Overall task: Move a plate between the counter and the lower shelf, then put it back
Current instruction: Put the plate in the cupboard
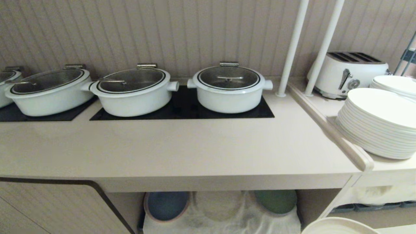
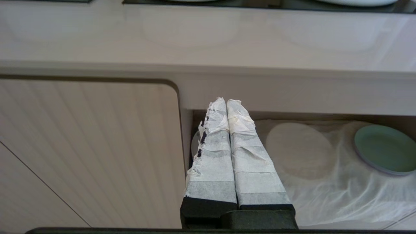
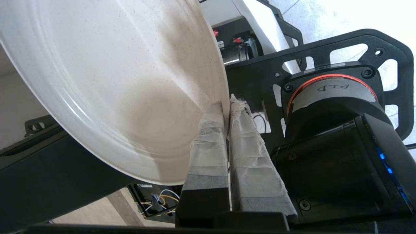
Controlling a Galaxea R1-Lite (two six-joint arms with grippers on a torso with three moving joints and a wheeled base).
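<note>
The right pincer [image 3: 227,109] is clenched on the rim of the cream plate [image 3: 113,81]; the left pincer [image 2: 226,105] is clamped empty before the lower shelf [image 2: 325,191]. White pots [image 1: 229,87] sit on the table [image 1: 195,149].

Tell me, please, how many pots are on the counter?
4: three whole pots in a row on the hobs, left, middle and right, plus one cut off at the left edge. More may sit beyond it.

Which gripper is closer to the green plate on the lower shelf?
Left. The left gripper hangs before the lower shelf, the green plate off to its side. The right gripper is away, clamped on the cream plate.
</note>
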